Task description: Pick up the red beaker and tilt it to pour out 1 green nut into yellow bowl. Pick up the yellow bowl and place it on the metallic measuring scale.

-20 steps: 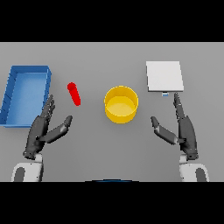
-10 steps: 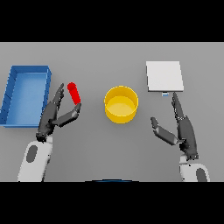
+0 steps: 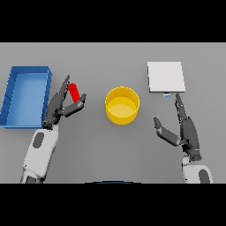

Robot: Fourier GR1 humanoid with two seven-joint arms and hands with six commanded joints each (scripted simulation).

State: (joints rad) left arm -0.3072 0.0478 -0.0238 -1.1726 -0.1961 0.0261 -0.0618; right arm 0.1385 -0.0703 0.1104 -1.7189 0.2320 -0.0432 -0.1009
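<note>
Plain grey worktop (image 3: pixel 110 159) had a blue tray (image 3: pixel 26 95) far left, a yellow bowl (image 3: pixel 122 104) mid-table, and a metallic scale (image 3: pixel 165 77) on the right.

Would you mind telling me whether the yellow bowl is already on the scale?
Not yet. The yellow bowl sits on the grey table, left of the metallic scale and apart from it.

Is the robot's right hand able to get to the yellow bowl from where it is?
Probably yes. The right hand sits open, to the right of the yellow bowl, with only bare table between them. The left hand is busy at the red beaker.
</note>
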